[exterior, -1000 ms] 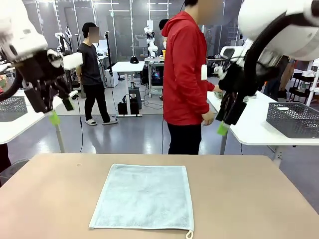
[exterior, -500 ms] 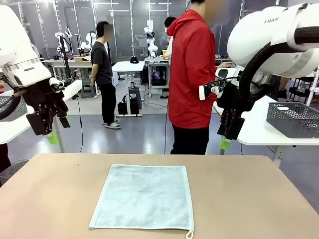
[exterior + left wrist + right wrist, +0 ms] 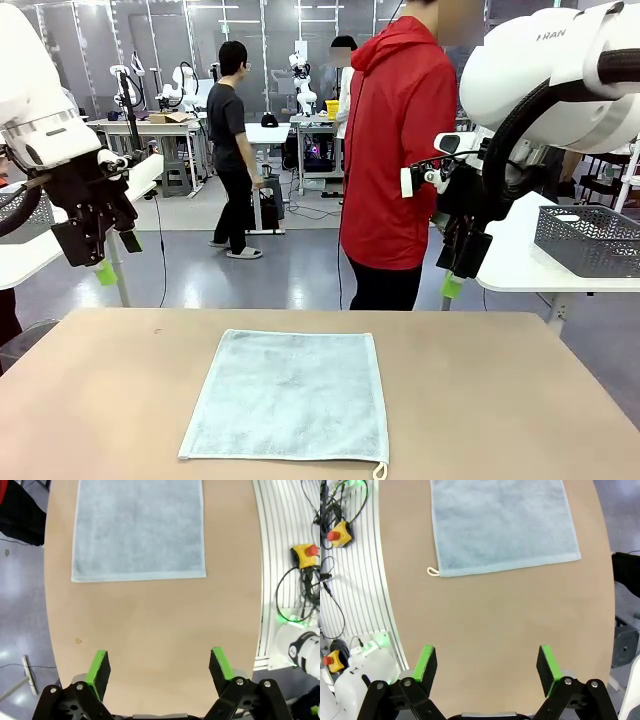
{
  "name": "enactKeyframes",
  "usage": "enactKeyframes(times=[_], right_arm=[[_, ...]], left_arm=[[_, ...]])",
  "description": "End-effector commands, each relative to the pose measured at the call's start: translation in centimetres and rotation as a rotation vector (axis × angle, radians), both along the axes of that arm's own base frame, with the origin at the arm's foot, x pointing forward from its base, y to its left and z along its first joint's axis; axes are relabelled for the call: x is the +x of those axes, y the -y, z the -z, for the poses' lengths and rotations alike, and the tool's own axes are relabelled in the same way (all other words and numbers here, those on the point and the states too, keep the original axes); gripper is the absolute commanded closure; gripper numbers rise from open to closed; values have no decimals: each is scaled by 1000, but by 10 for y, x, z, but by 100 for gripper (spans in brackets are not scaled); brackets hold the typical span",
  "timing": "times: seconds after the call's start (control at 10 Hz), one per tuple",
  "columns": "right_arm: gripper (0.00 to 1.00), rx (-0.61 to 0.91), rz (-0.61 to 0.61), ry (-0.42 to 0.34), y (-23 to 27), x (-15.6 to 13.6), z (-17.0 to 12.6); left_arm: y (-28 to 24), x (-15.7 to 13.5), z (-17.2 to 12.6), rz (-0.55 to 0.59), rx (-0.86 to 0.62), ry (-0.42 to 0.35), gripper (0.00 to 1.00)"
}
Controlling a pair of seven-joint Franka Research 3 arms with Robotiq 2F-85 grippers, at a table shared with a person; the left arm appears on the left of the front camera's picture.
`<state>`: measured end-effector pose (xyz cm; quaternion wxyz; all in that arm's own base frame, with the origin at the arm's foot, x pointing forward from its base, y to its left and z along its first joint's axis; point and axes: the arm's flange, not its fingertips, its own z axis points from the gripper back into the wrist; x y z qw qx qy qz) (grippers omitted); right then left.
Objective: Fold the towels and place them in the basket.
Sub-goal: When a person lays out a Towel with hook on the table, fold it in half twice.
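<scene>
Light blue towel [image 3: 287, 395] lies flat and unfolded at lower centre of the front view on the surface [image 3: 500, 400], unmoved. Left hand [image 3: 118, 257] has dropped from upper left to mid-left. Right hand [image 3: 458, 280] hangs mid-right. Both are released and empty, well above the cloth. Folding is not begun; they are probably settling for an approach.

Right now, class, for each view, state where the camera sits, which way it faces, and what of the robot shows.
Front view: fixed on the robot's side, facing across the tan table and light blue terry-cloth rectangular towel; left pincer and right pincer show.
Left wrist view: on the left wrist, looking down at the table; its open green-padded fingers show.
Right wrist view: the same from the right wrist.
Shared: all three see the towel.
</scene>
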<state>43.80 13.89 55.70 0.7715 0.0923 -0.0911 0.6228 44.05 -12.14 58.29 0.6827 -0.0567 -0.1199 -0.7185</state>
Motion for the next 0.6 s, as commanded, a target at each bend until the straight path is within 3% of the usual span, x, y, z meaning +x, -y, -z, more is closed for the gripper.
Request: enactKeyframes(times=[0.0,0.5], right_arm=[[0,-54,-21,21,-12,-5,9],[0,-133,-2,61,-63,-34,102]], left_arm=[[18,-10,12,9,52,23,0],[95,-52,118,-95,125,72,0]])
